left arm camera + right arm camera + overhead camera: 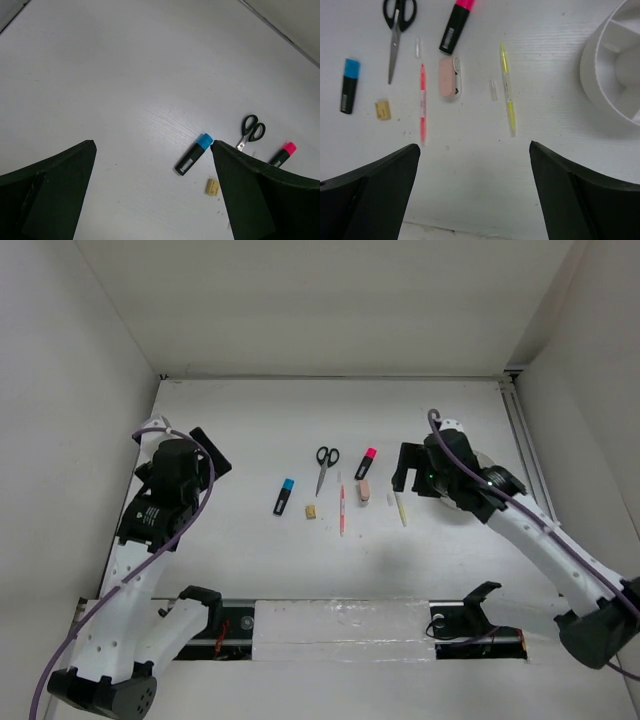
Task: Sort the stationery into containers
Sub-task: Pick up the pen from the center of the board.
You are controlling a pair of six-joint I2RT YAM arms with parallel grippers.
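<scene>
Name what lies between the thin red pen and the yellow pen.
In the right wrist view, the pink eraser and a small clear piece lie between the red pen and the yellow pen.

stationery (449,76) lies flat and loose, left of the white divided tub (594,67).

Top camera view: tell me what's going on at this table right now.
Sorting has not started, and nothing is picked up yet. The left gripper and the right gripper both hang open and empty above the table. The scissors, blue-capped marker, pink-capped marker, red pen, yellow pen, tan eraser and pink eraser all lie loose mid-table. The white divided tub sits at the right, beside the right gripper. The compartments in view hold nothing.
</scene>
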